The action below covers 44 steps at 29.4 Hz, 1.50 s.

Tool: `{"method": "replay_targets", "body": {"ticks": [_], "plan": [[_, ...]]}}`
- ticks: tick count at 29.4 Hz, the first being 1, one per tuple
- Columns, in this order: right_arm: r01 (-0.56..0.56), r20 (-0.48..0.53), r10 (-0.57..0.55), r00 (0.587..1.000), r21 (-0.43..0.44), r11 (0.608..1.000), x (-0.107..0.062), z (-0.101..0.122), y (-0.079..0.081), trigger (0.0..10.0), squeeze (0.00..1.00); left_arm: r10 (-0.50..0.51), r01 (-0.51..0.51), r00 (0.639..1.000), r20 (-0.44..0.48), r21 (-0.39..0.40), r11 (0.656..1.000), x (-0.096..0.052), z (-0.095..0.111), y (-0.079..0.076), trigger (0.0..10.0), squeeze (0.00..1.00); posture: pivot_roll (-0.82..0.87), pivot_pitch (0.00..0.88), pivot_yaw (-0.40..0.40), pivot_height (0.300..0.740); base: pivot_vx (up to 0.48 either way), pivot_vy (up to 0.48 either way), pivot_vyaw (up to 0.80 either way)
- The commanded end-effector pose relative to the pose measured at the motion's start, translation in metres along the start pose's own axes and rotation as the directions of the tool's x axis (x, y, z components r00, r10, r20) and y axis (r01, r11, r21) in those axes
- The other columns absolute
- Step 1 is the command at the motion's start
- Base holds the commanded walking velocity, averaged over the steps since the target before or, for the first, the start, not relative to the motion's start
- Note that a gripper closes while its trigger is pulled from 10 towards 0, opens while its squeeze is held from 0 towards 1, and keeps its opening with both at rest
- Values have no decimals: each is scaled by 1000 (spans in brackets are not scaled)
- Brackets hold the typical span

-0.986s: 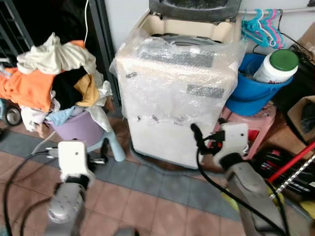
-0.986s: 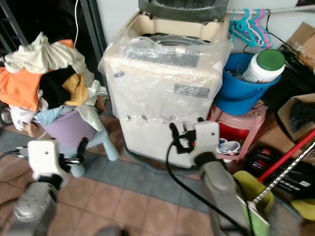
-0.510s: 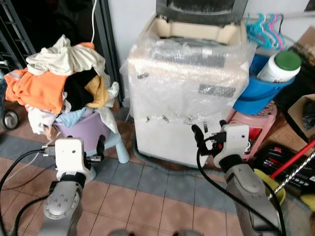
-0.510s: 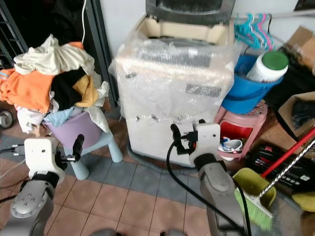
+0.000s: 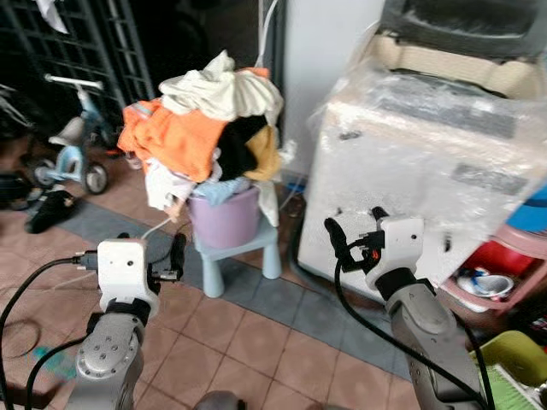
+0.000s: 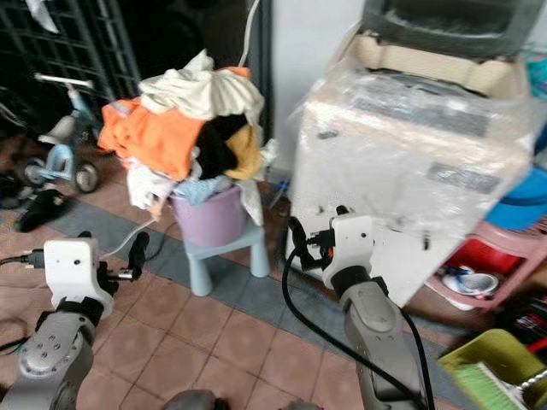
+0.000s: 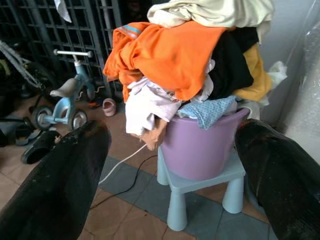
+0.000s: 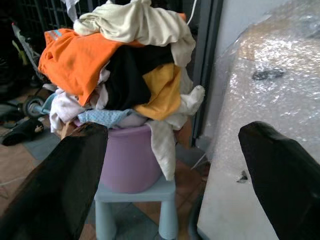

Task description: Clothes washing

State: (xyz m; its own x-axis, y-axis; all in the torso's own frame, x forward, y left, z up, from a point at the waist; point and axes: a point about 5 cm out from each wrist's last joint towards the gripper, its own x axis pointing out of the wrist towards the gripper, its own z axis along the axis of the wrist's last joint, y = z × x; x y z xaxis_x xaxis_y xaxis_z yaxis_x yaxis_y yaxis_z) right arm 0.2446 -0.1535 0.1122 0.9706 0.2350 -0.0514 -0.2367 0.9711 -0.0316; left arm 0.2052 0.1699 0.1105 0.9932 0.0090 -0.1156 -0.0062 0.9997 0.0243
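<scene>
- Nearest, at 7 o'clock in the head view, the left claw hangs low over the tiled floor, its black fingers spread apart and holding nothing.
- At 5 o'clock the right claw is raised in front of the washing machine's lower front, fingers likewise parted and empty.
- Farther in, near the centre, a small pale-blue stool stands on the floor, just beside the machine.
- On the stool sits a purple tub, heaped well above its rim with the laundry pile: orange, black, mustard, white and cream pieces, some spilling over the sides.
- At 2 o'clock stands the washing machine, wrapped in clear bubble film, its lid raised.
- At 4 o'clock, a pink stool sits beside the machine.
- Farthest, at 10 o'clock, a child's tricycle stands before a dark metal grille.
</scene>
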Motion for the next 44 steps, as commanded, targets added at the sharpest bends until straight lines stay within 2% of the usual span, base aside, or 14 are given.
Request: {"method": "replay_targets", "body": {"ticks": [1,3,8,17,21,26,31,36,40,44], "plan": [[-9,23,9,1000,-6,1000,2,6,0,10000,0,-7,7,1000,15,4,1000,1,4,1,10000,0,-18,0,-12,740,240,0,0],[-58,38,60,997,-45,997,2,8,6,10000,0,-10,10,1000,16,-1,1000,1,5,0,10000,0,-20,0,-14,740,247,0,0],[-75,43,77,996,-58,996,2,9,10,10000,0,-13,13,1000,17,-5,1000,1,4,0,10000,0,-21,0,-15,740,273,0,0],[-91,52,96,994,-84,992,6,12,7,10000,0,-5,5,1000,30,-17,1000,3,6,-2,10000,0,-15,0,-25,740,396,0,0],[-84,54,89,995,-88,993,6,12,6,10000,0,-9,9,1000,10,-12,1000,-2,1,-1,10000,0,-16,0,-27,740,454,0,0],[-89,49,93,994,-89,992,3,10,8,10000,0,-6,6,1000,9,-13,1000,-1,1,-1,10000,0,-15,0,-26,740,452,0,0],[-104,71,111,991,-99,990,9,13,9,10000,0,-10,10,1000,10,-12,1000,2,1,-1,10000,0,-15,0,-22,740,451,0,0],[-102,74,110,991,-104,989,11,14,8,10000,0,-11,11,1000,9,-8,1000,5,1,0,10000,0,-14,0,-15,740,453,0,721],[-100,88,112,990,-130,986,20,17,10,10000,0,-34,34,999,34,-9,999,17,8,1,10000,0,6,0,11,740,407,0,781],[-113,132,136,982,-169,979,27,26,14,10000,0,-45,42,996,72,32,999,22,17,3,10000,0,-8,0,27,740,0,0,670]]}}
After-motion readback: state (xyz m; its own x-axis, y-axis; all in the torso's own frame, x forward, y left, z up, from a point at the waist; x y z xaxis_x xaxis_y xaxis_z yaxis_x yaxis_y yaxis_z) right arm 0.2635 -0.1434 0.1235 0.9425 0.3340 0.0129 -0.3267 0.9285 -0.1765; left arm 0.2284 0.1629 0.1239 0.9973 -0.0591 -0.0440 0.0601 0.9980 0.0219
